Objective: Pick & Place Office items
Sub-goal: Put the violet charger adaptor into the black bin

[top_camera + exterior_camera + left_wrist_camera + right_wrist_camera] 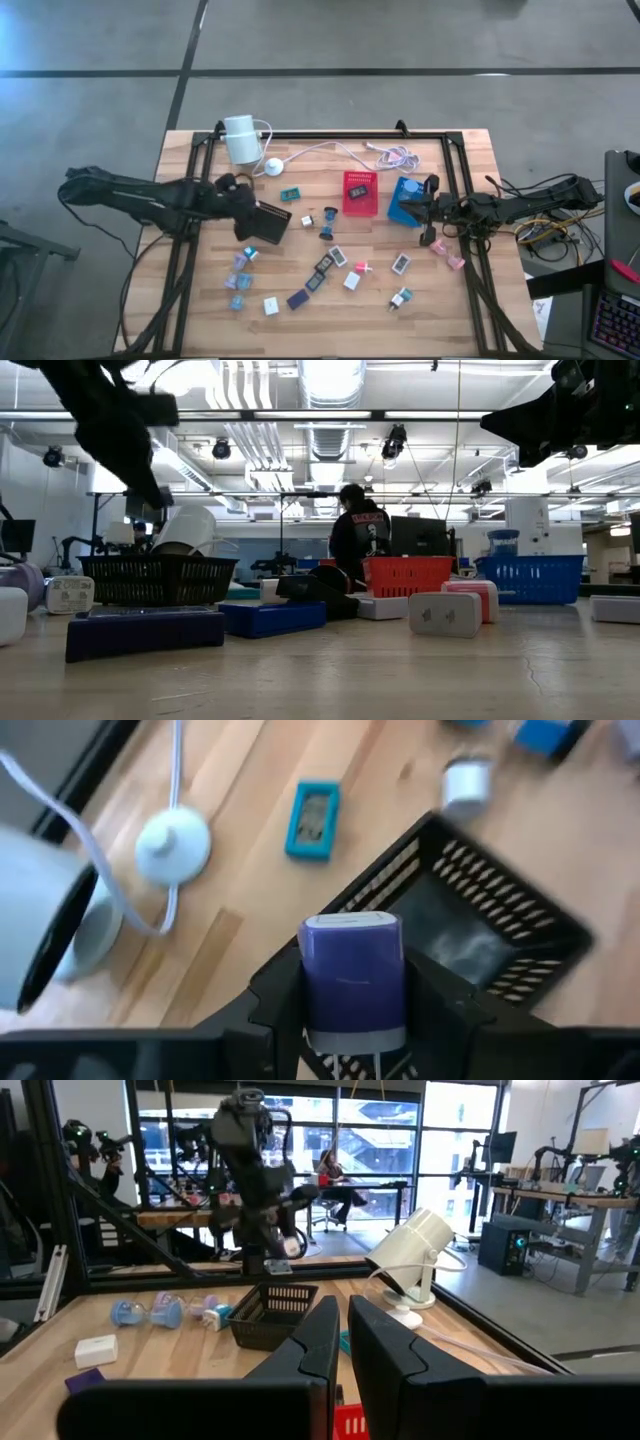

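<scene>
High view: left gripper (243, 210) clamps a purple block (352, 975) over the black tray (264, 222), centre-left. Red tray (360, 194) holds one item. Right gripper (428, 213) closed, empty.

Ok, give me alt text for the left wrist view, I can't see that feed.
The left gripper holds a purple block above the black tray. Beyond lie a teal piece and white puck.
</scene>
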